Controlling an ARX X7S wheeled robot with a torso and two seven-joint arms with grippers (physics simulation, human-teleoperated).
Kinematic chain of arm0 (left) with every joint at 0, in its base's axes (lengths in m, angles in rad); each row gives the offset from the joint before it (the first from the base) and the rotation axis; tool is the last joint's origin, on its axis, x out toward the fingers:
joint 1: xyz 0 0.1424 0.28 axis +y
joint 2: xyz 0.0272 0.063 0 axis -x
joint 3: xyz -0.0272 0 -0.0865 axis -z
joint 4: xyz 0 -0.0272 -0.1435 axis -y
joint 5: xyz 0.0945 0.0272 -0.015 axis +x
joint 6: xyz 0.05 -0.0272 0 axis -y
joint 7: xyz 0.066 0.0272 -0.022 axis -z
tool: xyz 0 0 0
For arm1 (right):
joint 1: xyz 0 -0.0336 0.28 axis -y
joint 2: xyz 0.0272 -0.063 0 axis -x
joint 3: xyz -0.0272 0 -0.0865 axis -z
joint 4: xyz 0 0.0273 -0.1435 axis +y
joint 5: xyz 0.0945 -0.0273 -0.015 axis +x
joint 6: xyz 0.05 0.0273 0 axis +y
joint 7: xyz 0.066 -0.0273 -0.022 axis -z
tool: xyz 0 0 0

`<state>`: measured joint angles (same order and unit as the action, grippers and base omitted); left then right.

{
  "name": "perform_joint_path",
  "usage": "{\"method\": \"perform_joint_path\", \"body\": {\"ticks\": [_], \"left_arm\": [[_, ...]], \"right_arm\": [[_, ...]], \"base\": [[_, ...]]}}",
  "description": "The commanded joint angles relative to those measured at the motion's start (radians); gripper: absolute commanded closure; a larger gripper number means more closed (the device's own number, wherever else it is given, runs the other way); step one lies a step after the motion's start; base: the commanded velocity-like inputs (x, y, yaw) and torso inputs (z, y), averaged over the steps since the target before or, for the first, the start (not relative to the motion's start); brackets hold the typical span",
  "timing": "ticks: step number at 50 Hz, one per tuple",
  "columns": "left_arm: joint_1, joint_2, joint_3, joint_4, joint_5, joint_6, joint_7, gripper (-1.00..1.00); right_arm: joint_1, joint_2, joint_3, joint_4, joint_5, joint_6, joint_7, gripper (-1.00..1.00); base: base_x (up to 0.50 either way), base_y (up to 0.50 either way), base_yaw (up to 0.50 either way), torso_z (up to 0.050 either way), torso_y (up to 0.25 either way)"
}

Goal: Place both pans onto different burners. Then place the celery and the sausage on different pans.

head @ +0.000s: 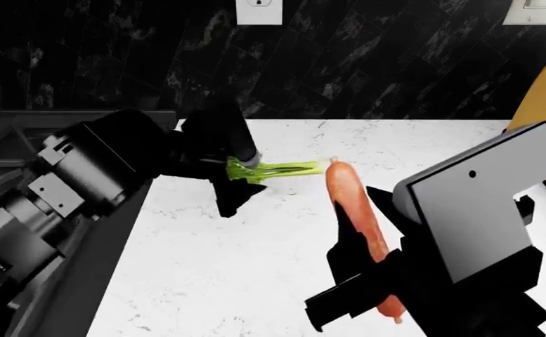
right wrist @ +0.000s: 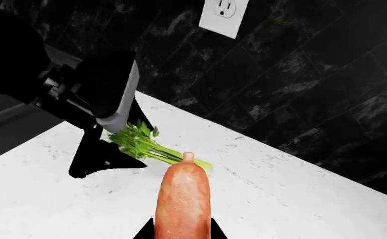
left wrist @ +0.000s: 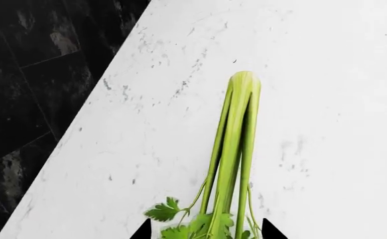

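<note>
Support surface: white marble-look countertop (head: 254,281), grey-speckled, backed by a dark tiled wall. Celery (head: 287,168) is at the left gripper (head: 239,179), leafy end between the fingertips, stalk pointing away from it; contact with the counter cannot be confirmed.

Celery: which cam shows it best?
Left wrist view: the celery runs full length over the white counter, leafy end between the left claw tips. Head view shows only short stalks beside the sausage; right wrist view shows mainly the leaves, its stalk tips behind the sausage.
</note>
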<state>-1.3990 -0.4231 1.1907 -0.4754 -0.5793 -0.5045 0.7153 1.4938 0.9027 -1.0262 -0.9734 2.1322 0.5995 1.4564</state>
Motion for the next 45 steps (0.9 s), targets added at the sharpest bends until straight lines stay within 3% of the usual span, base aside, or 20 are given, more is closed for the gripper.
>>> {"method": "perform_joint_path", "body": {"ticks": [1, 7, 14, 22, 33, 45], "left_arm": [[0.017, -0.093, -0.148, 0.188, -0.165, -0.059, -0.101, 1.00], [0.069, -0.162, -0.250, 0.373, -0.266, -0.098, -0.281, 1.00], [0.063, -0.228, -0.329, 0.680, -0.367, -0.294, -0.646, 1.00], [0.100, -0.273, -0.429, 0.885, -0.532, -0.378, -0.888, 1.00], [0.128, -0.311, -0.536, 0.997, -0.732, -0.387, -1.051, 1.00], [0.149, -0.329, -0.551, 1.013, -0.751, -0.371, -1.062, 1.00]], "right_arm": [[0.009, 0.024, 0.010, 0.011, -0.022, 0.018, -0.028, 1.00], [0.025, 0.042, 0.025, 0.026, -0.050, 0.043, -0.063, 1.00], [0.015, 0.087, 0.072, 0.065, -0.115, 0.021, -0.124, 1.00], [0.059, 0.117, 0.097, 0.106, -0.131, 0.060, -0.175, 1.00], [0.068, 0.141, 0.136, 0.121, -0.156, 0.047, -0.236, 1.00], [0.105, 0.121, 0.119, 0.099, -0.119, 0.084, -0.197, 1.00]], "base": [[0.00, 0.00, 0.00, 0.000, 0.000], [0.00, 0.00, 0.00, 0.000, 0.000], [0.00, 0.00, 0.00, 0.000, 0.000], [0.00, 0.00, 0.00, 0.000, 0.000], [0.00, 0.00, 0.00, 0.000, 0.000], [-0.26, -0.01, 0.00, 0.000, 0.001]]}}
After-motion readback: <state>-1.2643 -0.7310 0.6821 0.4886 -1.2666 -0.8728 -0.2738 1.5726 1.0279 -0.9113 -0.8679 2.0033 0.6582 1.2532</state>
